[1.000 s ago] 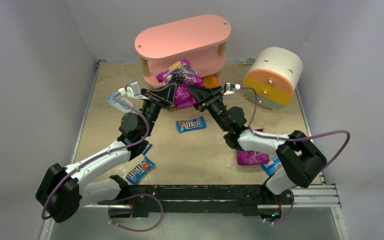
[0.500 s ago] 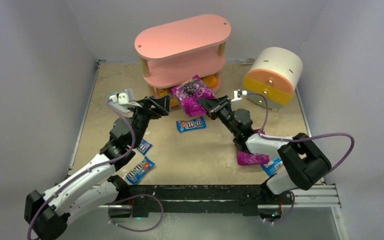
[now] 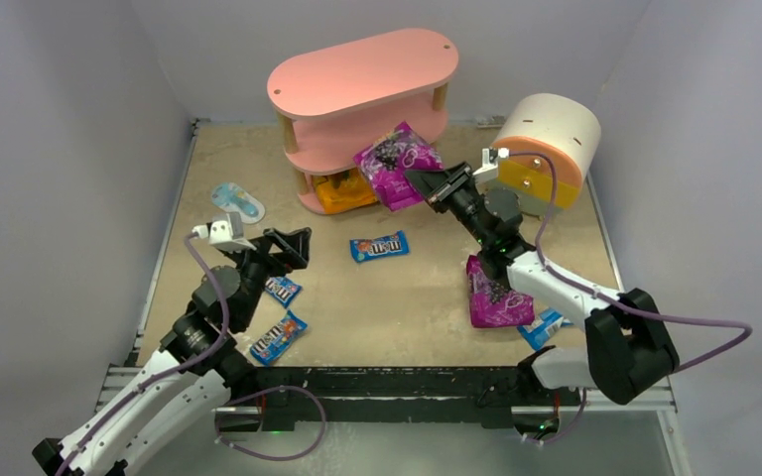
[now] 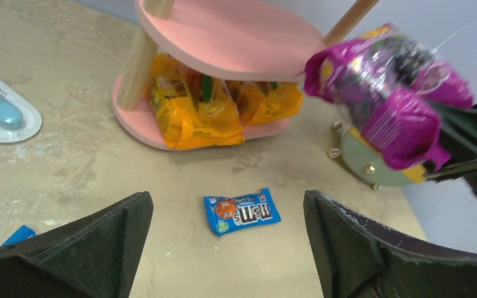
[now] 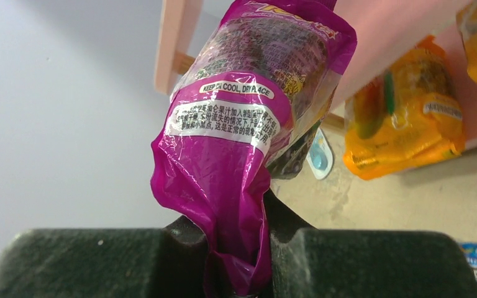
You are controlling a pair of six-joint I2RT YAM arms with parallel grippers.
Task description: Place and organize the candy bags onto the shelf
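My right gripper (image 3: 429, 184) (image 5: 239, 231) is shut on the bottom end of a purple candy bag (image 3: 397, 164) (image 5: 248, 105) and holds it in the air just in front of the pink shelf's right part. Two orange bags (image 3: 342, 190) (image 4: 192, 112) lie on the shelf's bottom board. My left gripper (image 3: 293, 245) (image 4: 227, 200) stands open and empty above the table, with a blue M&M's packet (image 3: 379, 245) (image 4: 242, 213) ahead of it. Another purple bag (image 3: 496, 297) lies under my right arm. More blue packets (image 3: 278, 337) rest near my left arm.
A white, orange and yellow cylindrical drawer unit (image 3: 546, 149) stands right of the shelf, close behind my right gripper. A pale blue-and-white oval item (image 3: 236, 201) (image 4: 0, 112) lies at the left. Grey walls close in the table on three sides.
My left gripper let go of the purple bag, opened wide and drew back toward the near left. My right gripper closed on the bag and carried it right.
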